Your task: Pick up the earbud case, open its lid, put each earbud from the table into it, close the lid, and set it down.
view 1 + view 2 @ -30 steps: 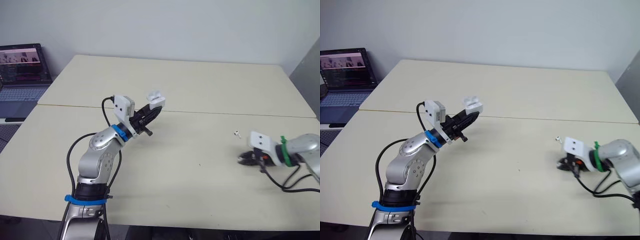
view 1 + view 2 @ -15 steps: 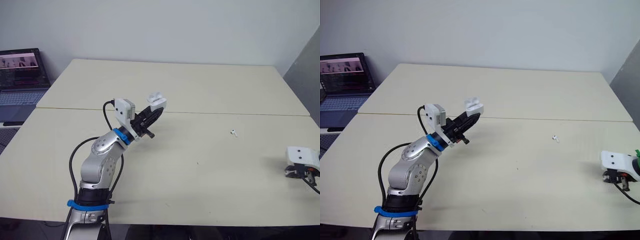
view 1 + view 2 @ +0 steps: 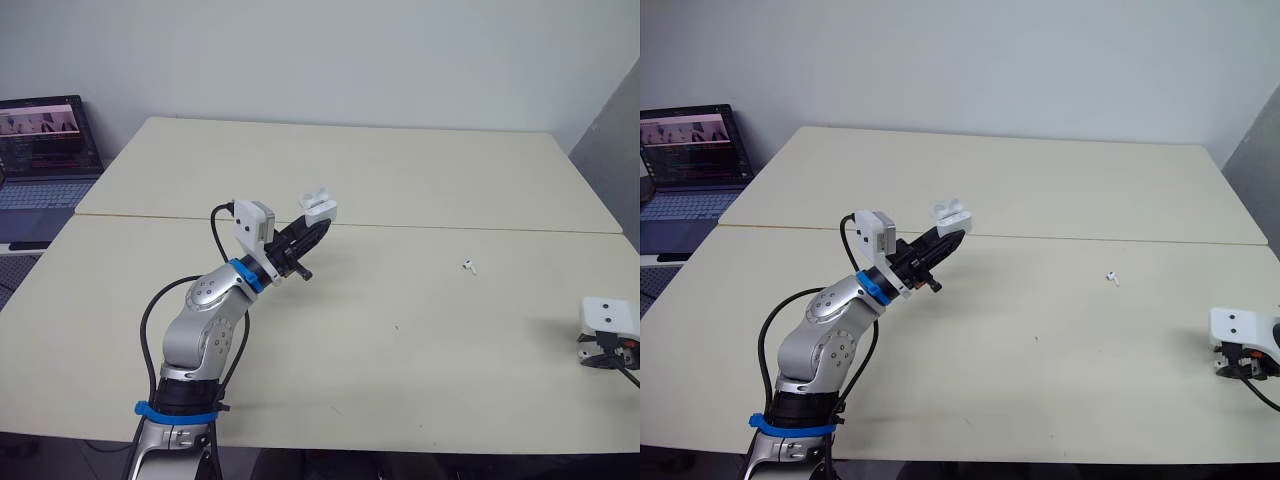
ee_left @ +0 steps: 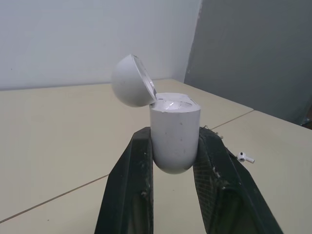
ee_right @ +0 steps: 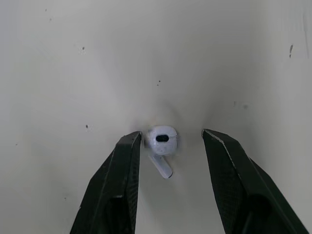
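Right wrist view: the right gripper (image 5: 171, 135) stands open, its two black fingers (image 5: 122, 175) astride a small white earbud with a short stem (image 5: 162, 140) lying on the pale beige surface (image 5: 73, 58). The earbud sits off-centre, just beside or touching one finger and well clear of the other. For a sound pick, the gripper would best be shifted to centre the bulb, lowered until the tips flank it, and closed gently on the bulb rather than the stem. So light and smooth a thing will likely skid or flip if one finger meets it first. The left gripper (image 3: 312, 228) holds the white rounded plastic earbud case (image 4: 174, 131) clamped by its lower body, upright and raised above the surface, its lid (image 4: 130, 80) hinged open. A second white earbud (image 3: 468, 265) lies between the two arms, apart from both. Hard to make out: the case's wells are seen edge-on, so whether they are empty cannot be told. In the eye views the right gripper's fingers show just below a white housing.
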`<state>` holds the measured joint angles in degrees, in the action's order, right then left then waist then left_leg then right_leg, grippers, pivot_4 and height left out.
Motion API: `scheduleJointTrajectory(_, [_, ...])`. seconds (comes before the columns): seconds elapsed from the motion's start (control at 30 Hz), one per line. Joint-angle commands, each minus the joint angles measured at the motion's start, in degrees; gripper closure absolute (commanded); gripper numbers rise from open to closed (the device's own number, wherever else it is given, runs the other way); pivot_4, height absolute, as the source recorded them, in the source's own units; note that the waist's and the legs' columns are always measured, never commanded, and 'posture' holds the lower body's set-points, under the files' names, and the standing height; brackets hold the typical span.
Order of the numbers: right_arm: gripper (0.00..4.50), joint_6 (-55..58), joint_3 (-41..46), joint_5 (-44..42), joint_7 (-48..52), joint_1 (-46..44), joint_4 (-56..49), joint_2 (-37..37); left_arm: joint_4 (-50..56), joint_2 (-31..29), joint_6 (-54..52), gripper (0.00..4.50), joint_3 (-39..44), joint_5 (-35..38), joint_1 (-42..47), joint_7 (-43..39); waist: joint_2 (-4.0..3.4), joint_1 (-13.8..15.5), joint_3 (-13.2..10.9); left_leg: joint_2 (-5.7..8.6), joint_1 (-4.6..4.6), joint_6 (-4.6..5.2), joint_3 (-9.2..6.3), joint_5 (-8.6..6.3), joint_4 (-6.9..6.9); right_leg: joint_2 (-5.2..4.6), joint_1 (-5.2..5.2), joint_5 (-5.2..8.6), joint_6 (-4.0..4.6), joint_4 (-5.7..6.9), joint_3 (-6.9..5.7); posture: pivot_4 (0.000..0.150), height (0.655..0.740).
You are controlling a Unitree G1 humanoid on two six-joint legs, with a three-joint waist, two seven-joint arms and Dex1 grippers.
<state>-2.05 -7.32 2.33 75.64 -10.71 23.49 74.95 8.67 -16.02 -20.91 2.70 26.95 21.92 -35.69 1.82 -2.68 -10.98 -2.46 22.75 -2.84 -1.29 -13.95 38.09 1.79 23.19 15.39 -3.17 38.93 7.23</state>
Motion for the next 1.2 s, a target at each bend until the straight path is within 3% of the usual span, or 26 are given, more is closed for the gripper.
scheduleJointTrajectory(0.03, [2.44,0.80,0.25,1.57,1.04,0.20,1.02,1.10,2.78,0.09,0.48,3.77,-0.05,0.97,0.25,-0.24,0.00,0.00,0.00,0.00,-0.01,0.00,0.00,0.00,0.00,0.00,0.00,0.00,0.00,0.00,0.00,0.150,0.7400])
scheduleJointTrajectory(1.0, [2.44,7.62,1.91,0.26,2.40,0.25,-4.65,-1.94,2.88,-0.83,0.45,3.77,0.15,0.69,-0.25,-0.46,0.00,-0.44,0.00,-0.02,-0.03,0.00,0.00,0.00,-0.01,0.02,0.00,0.00,0.00,0.01,0.00,0.150,0.7400])
scheduleJointTrajectory(1.1, [3.05,7.54,2.01,0.28,2.09,0.13,-4.46,-2.23,2.91,-0.83,0.42,3.77,0.05,0.66,-0.21,-0.34,0.00,-0.45,0.00,-0.02,-0.03,0.00,0.00,0.00,-0.01,0.02,0.00,0.00,0.00,0.01,0.00,0.150,0.7400])
scheduleJointTrajectory(1.2, [4.04,7.64,2.26,-0.18,2.14,-0.30,-4.79,-2.89,3.09,-0.77,0.35,3.77,-0.09,0.68,-0.30,-0.32,0.01,-0.50,0.00,-0.02,-0.03,0.00,0.01,0.00,0.01,0.02,0.00,-0.01,-0.01,0.01,0.02,0.150,0.7400])
